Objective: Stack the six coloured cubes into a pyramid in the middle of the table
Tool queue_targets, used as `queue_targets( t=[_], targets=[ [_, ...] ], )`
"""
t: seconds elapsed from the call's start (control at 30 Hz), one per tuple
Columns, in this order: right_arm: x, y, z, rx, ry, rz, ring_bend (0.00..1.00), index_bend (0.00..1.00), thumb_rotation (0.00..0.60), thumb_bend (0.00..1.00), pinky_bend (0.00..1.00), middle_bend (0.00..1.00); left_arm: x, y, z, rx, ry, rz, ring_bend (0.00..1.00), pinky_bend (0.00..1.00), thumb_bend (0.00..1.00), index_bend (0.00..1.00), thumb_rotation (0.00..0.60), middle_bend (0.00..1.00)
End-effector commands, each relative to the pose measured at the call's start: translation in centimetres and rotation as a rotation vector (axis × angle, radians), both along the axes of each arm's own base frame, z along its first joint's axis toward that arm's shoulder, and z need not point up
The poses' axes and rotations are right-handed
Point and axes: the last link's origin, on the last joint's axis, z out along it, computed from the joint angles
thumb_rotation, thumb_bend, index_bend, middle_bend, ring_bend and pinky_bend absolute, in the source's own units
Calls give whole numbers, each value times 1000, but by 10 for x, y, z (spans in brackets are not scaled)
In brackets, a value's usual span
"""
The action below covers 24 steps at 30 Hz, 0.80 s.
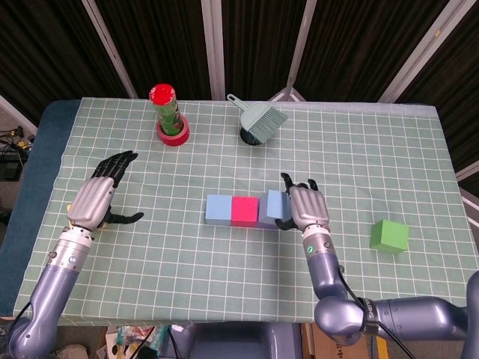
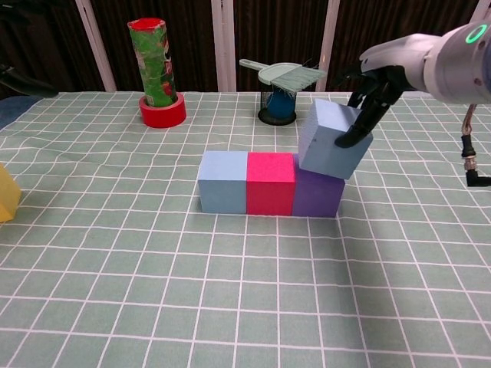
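A row of three cubes lies mid-table: light blue [image 1: 219,209], pink [image 1: 244,210] and purple [image 2: 316,195]. My right hand [image 1: 305,208] grips a second light blue cube [image 2: 332,139], tilted, just above the purple cube's top at the row's right end. Whether the two cubes touch is unclear. A green cube [image 1: 389,235] sits alone at the right. A yellow cube [image 2: 6,195] lies at the far left, next to my left hand [image 1: 93,200]. That hand hovers with its fingers spread and holds nothing.
At the back left a green can with a red cap [image 1: 169,112] stands in a roll of red tape. A grey dustpan brush [image 1: 258,123] rests on a dark cup at the back centre. The table's front edge is near both forearms.
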Motion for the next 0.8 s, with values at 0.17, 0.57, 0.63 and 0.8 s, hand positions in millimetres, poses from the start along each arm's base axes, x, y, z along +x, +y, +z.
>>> queue_targets(
  t=[0.17,0.57,0.63,0.8],
  targets=[
    [13,-3,-9,-4,-2,20,203,0,600,324,0,397,-1,1,1,-5,-8,7,0,0,77,0,600,27],
    [13,-7,-24,9,30,64,203,0,600,324,0,397,-2,1,1,-12,-10,8,0,0,77,0,600,27],
    [15,-8,-26,6,37,70,203,0,600,324,0,397,-2,1,0,-13,-9,9,0,0,77,0,600,27],
    [19,-11,-29,2,62,76,204,0,600,325,0,397,-2,2,0,-10,-9,9,0,0,77,0,600,27]
  ],
)
